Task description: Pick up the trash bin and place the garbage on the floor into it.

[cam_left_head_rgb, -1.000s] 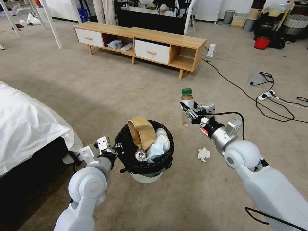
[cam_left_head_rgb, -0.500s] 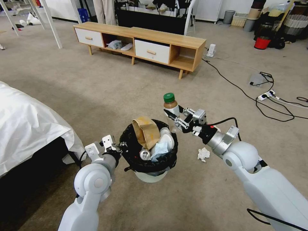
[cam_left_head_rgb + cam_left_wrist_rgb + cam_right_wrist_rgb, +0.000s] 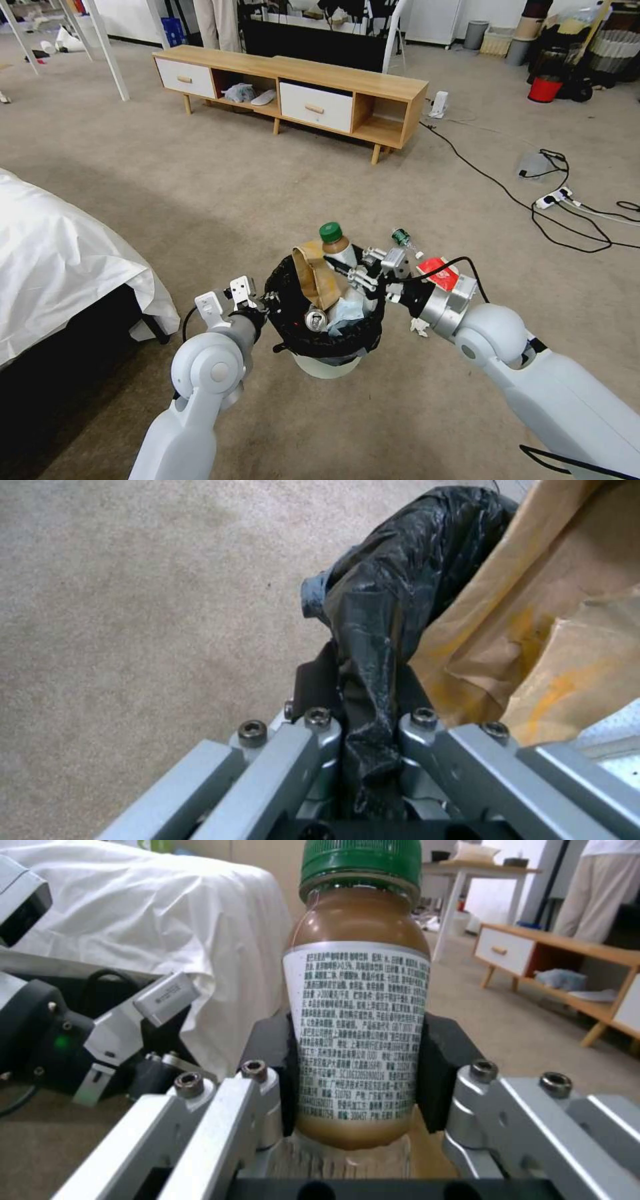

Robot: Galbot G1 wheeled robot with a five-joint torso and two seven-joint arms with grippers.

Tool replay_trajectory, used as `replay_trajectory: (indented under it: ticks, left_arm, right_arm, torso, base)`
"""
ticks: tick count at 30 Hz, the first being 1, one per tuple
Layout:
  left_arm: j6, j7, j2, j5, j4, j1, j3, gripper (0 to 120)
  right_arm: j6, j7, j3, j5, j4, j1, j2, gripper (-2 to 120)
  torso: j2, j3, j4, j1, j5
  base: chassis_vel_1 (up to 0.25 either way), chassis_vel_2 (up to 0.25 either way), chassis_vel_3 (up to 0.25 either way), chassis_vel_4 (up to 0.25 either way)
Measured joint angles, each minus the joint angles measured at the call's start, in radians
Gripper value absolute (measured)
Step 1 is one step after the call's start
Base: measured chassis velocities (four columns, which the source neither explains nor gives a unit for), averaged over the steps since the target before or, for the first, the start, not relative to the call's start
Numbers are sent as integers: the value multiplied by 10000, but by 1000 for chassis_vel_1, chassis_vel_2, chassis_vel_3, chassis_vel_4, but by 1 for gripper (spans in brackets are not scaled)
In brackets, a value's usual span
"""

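A bottle (image 3: 338,248), clamped upright in the right gripper (image 3: 348,271), is held over the full bin (image 3: 325,365), itself gripped by the left gripper (image 3: 267,305), where it could roll off.

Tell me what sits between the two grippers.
In the head view, the trash bin sits between them: the left gripper clamps its bag-lined rim, and the right gripper holds the bottle over it.

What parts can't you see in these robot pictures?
- Head view: trash bin bottom contents, buried under the paper bag and tissues.
- Head view: white tissue on the floor, partly behind the right gripper.
- Left wrist view: left gripper fingertips' inner sides, pressed against the black liner.
- Right wrist view: bottle label, too small to read.
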Motion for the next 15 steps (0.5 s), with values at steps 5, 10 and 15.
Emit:
replay_trajectory:
  ticks: [5,10,15]
  left_arm:
    - [-3,1,21,7,-16,4,58,4]
    - [-5,34,120,2,6,4,125,4]
    - [-15,76,91,48,5,20,159,4]
  right_arm:
    - [-141,121,-521,304,-215,378,-14,32]
    - [-218,231,-1145,508,-436,795,-131,32]
    - [-253,320,-1298,510,-583,830,-120,32]
  torso:
    - [0,0,-1,0,1]
    - [0,0,1,0,-1]
    - [0,0,-1,0,0]
  base:
    - [0,0,0,0]
    - [0,0,0,0]
    - [0,0,0,0]
